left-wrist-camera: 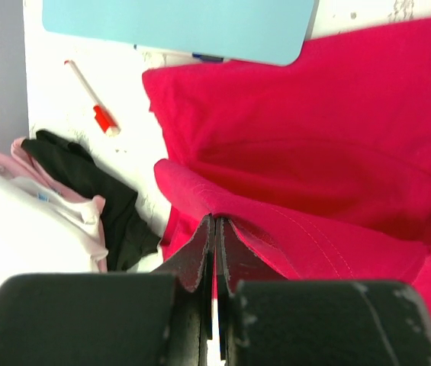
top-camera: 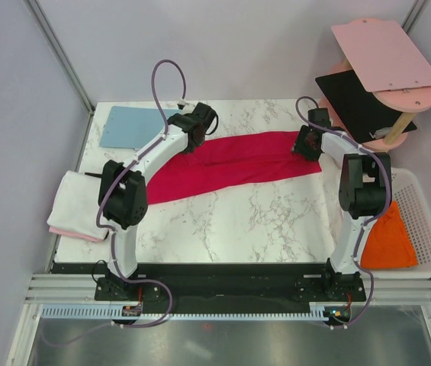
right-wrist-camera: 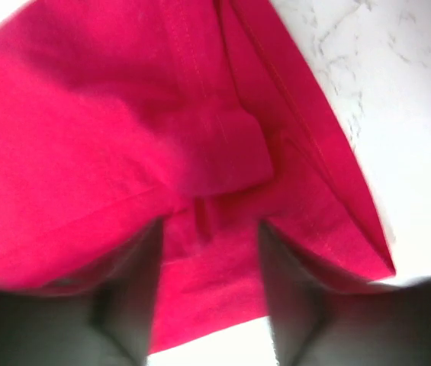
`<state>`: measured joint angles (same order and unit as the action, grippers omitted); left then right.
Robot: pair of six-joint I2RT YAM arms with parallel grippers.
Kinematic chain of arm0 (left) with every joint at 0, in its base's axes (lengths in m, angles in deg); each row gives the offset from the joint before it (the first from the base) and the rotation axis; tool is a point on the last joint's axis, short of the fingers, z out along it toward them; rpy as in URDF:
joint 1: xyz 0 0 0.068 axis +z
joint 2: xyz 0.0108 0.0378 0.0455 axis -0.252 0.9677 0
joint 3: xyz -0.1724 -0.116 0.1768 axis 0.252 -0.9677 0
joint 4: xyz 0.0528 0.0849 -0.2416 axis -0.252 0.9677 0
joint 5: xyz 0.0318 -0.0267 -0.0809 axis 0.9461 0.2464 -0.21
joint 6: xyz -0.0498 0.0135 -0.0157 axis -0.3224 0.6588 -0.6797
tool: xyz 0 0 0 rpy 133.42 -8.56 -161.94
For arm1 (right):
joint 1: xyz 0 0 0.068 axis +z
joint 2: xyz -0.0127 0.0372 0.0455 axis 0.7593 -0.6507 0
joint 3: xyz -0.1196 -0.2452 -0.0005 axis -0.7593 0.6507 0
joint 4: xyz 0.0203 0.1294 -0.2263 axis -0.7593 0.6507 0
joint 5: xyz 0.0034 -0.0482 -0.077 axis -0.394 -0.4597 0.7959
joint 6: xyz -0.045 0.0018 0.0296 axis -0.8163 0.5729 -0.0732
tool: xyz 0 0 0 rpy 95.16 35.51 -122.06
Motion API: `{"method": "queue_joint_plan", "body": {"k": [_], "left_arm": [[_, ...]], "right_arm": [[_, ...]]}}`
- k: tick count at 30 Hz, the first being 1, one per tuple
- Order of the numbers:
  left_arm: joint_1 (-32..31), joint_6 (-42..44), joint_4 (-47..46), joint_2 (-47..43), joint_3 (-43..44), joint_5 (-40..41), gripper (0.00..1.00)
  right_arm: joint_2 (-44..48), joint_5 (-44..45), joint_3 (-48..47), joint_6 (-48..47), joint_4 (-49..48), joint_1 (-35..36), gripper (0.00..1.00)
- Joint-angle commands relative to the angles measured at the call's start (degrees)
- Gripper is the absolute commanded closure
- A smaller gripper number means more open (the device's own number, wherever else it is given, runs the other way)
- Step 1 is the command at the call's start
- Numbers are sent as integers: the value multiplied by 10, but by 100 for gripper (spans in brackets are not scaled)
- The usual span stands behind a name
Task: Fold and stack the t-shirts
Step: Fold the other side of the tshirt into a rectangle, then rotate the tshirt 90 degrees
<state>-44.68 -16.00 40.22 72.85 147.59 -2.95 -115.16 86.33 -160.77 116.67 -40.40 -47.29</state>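
From above, the crimson t-shirt (top-camera: 238,164) lies slantwise across the marble table (top-camera: 238,221), a broad bare stretch between its near edge and the arm bases. The left gripper (top-camera: 194,136) is at its left end near the light-blue board (top-camera: 133,126), the right gripper (top-camera: 305,145) at its right end. The left wrist view shows fingers (left-wrist-camera: 198,255) pressed together on a raised fold of the shirt. In the right wrist view the fingers (right-wrist-camera: 127,305) stand spread over crimson cloth, bare marble past its folded edge.
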Motion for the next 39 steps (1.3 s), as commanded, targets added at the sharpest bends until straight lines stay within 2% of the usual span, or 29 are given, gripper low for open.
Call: {"method": "queue_joint_plan", "body": {"k": [1, 2, 6, 11, 12, 13, 14, 15, 16, 20, 23, 27, 28, 29, 30, 31, 32, 35, 39], "left_arm": [[8, 42, -22, 28, 54, 9, 98], [12, 45, -23, 38, 61, 6, 98], [20, 67, -26, 74, 101, 3, 98], [36, 81, -23, 124, 154, 0, 98], [39, 82, -22, 130, 166, -2, 94], [42, 81, -15, 136, 171, -4, 88], [50, 77, -12, 141, 177, -8, 44], [55, 72, -7, 148, 183, -7, 18], [60, 65, -4, 150, 185, 2, 1], [59, 50, -3, 123, 170, -6, 0], [57, 34, -5, 80, 132, -32, 0], [44, 12, -17, 16, 38, -55, 0], [38, 9, -20, -9, 20, -66, 0], [35, 2, -23, -24, 2, -72, 0], [32, -6, -29, -38, -36, -81, 4], [29, -10, -41, -69, -58, -118, 58], [28, -17, -54, -85, -83, -135, 98], [26, -39, -102, -140, -201, -185, 98], [26, -59, -112, -153, -256, -209, 98]], "right_arm": [[6, -11, -15, -13, -29, -3, 18], [19, -9, 11, -12, -45, -3, 2], [77, -12, 55, -11, -104, -3, 2], [103, -31, 58, -21, -109, -1, 2], [108, -31, 60, -22, -112, -1, 2], [111, -49, 62, -24, -114, 0, 2], [114, -50, 67, -26, -114, 3, 2], [124, -51, 70, -29, -122, 4, 2], [129, -52, 78, -33, -126, 7, 2], [148, -47, 81, -54, -136, 25, 2], [150, -40, 66, -75, -131, 46, 2], [119, -20, 30, -94, -108, 67, 2], [111, -21, 16, -95, -105, 69, 12], [95, -21, 9, -96, -103, 70, 26], [86, -21, 3, -99, -106, 72, 46], [74, -13, -19, -97, -103, 74, 99], [49, -4, -34, -99, -90, 76, 100], [-9, 30, -100, -114, -57, 80, 100], [-63, 70, -165, -121, -37, 81, 100]]}}
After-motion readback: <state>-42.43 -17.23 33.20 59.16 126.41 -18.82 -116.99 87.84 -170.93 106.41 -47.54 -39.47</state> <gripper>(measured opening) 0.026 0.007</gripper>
